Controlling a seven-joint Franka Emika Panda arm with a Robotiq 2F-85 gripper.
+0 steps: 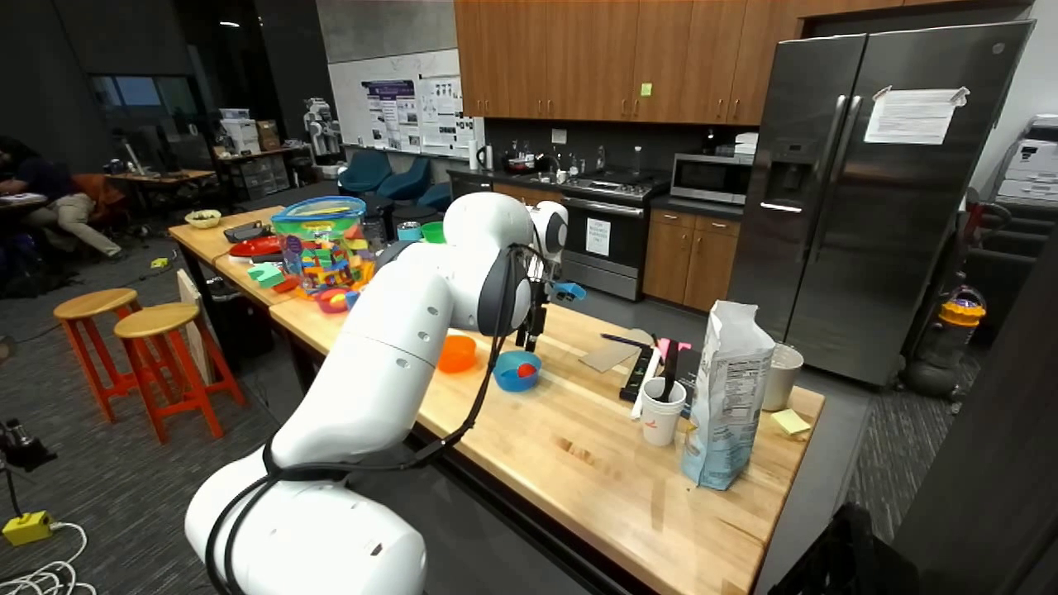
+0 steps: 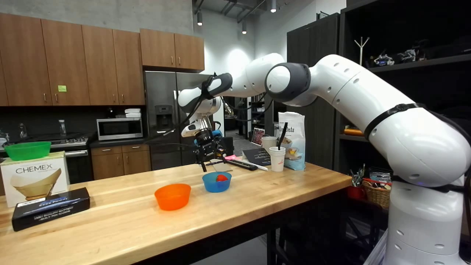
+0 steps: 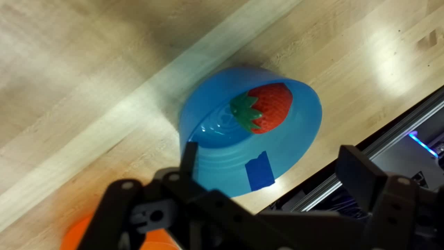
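Strawberry (image 3: pixel 272 107) inside blue bowl (image 3: pixel 222 163) — orange bowl (image 2: pixel 173 197) near it.

In an exterior view, 1 strawberry (image 2: pixel 221 177) lies in a bowl (image 2: pixel 217 186) on the table (image 2: pixel 121 217). Left of it, nearer the viewer, stands a 2nd bowl (image 2: pixel 172 198). Farther left, a box (image 2: pixel 51 208) lies before a carton (image 2: pixel 35 177), which carries a 3rd bowl (image 2: pixel 28 151). At right, stacked cups (image 2: pixel 276 162) stand partly before a bag (image 2: pixel 296 147). Beyond the table, a microwave (image 2: pixel 119 129) sits left of a refrigerator (image 2: pixel 160 92).
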